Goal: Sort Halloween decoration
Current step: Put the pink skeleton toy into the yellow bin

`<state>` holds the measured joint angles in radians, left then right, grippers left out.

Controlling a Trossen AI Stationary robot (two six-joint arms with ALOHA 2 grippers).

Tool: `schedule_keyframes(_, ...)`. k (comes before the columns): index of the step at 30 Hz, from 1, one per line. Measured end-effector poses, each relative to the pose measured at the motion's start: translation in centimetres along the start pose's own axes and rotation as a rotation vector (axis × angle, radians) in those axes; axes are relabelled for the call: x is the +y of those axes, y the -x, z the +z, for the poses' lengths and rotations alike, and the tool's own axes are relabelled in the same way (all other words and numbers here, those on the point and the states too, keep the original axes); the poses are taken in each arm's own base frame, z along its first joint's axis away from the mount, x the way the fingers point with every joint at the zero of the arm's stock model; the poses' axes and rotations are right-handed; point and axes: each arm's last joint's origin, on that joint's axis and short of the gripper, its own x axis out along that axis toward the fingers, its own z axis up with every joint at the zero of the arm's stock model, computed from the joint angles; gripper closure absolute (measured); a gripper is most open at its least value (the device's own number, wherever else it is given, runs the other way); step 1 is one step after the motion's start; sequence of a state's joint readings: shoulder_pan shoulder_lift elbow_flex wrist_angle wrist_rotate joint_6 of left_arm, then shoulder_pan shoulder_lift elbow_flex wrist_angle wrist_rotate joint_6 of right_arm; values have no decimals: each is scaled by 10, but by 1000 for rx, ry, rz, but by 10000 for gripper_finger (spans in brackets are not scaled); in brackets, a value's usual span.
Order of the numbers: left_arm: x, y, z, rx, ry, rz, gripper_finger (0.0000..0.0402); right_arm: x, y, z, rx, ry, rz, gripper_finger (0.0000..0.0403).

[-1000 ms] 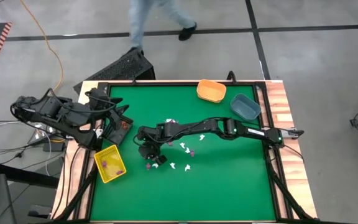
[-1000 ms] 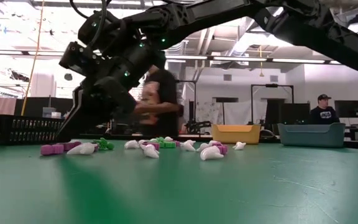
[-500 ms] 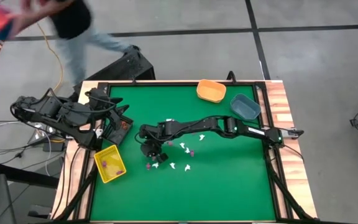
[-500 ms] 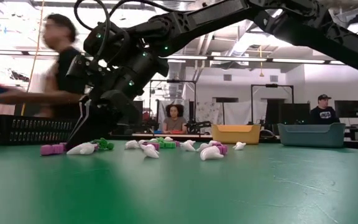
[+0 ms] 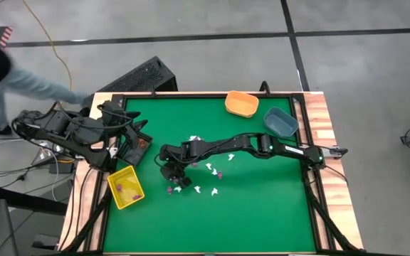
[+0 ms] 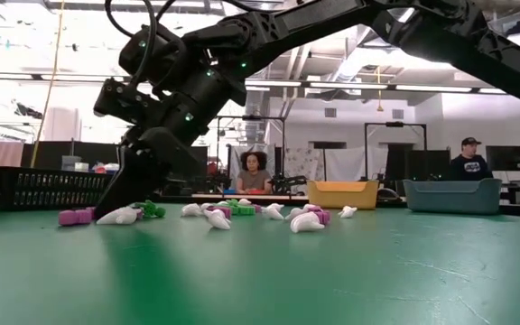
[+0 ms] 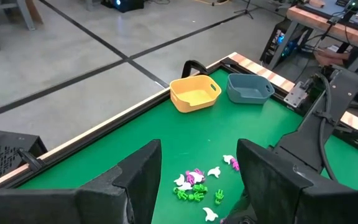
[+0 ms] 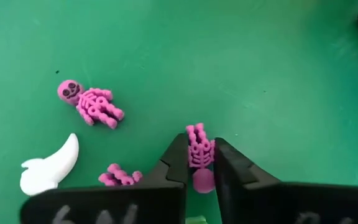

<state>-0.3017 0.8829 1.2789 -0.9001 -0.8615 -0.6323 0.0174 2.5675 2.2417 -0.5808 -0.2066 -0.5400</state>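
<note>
High view: the right gripper [image 5: 169,173] reaches to the table's centre-left, over the Halloween decoration [image 5: 203,176] scattered there — the left gripper [image 5: 135,139] waits at nine o'clock by the black bin [image 5: 124,187], jaws apart.

Low view: right gripper's fingertips touch down beside a white ghost [image 6: 119,215].

Right wrist view: jaws clamped on a purple skeleton [image 8: 199,153] — pinched lengthwise, probably for lifting.
</note>
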Motion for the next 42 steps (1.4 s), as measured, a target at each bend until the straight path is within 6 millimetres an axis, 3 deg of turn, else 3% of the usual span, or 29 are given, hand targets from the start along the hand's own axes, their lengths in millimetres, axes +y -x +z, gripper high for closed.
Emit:
schedule_keyframes(6, 0, 0, 0, 0, 1, 0, 202, -5, 3, 1, -22, -90, -14, 385)
schedule_keyframes(12, 0, 0, 0, 0, 4, -1, 202, -9, 9, 11, -82, -126, -56, 391)
schedule_keyframes(24, 0, 0, 0, 0, 8, -1, 202, -20, 34, 54, -350, -165, -159, 391)
schedule_keyframes(36, 0, 0, 0, -1, 8, 0, 202, 3, 42, 98, -700, -48, -198, 391)
schedule_keyframes(42, 0, 0, 0, -3, 16, 2, 202, 14, 25, 101, -816, -28, -152, 391)
